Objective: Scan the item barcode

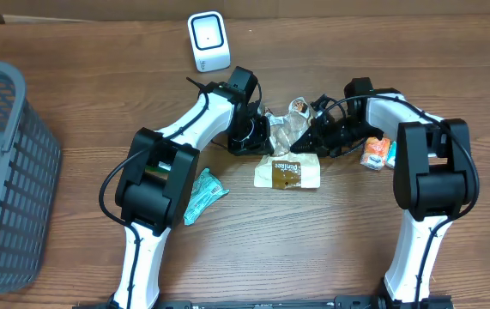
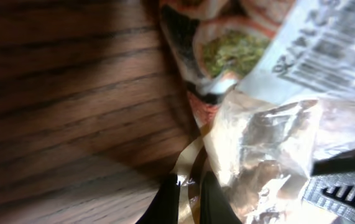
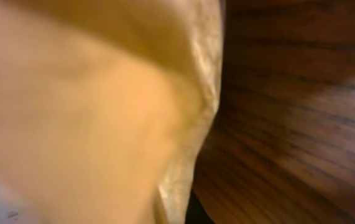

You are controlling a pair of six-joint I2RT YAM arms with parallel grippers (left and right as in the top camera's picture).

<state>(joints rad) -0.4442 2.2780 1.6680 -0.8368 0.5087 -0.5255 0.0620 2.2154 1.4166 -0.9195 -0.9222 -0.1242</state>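
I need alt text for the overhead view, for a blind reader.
The left gripper and right gripper meet at a clear packet on a wooden table. The packet's tan part lies nearer the robot, a white scanner farther away, a grey basket at the left.

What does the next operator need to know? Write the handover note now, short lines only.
Left tool: shut, pinching the edge of the clear packet at mid-table.
Right tool: shut, pressed against tan wrapping; what it holds cannot be told.
Scanner: at the far edge of the table, away from both arms.
Teal packet and orange packet lie on the table; basket at left.
Done: clear packet gripped.
Left: lift it and show its barcode to the scanner.
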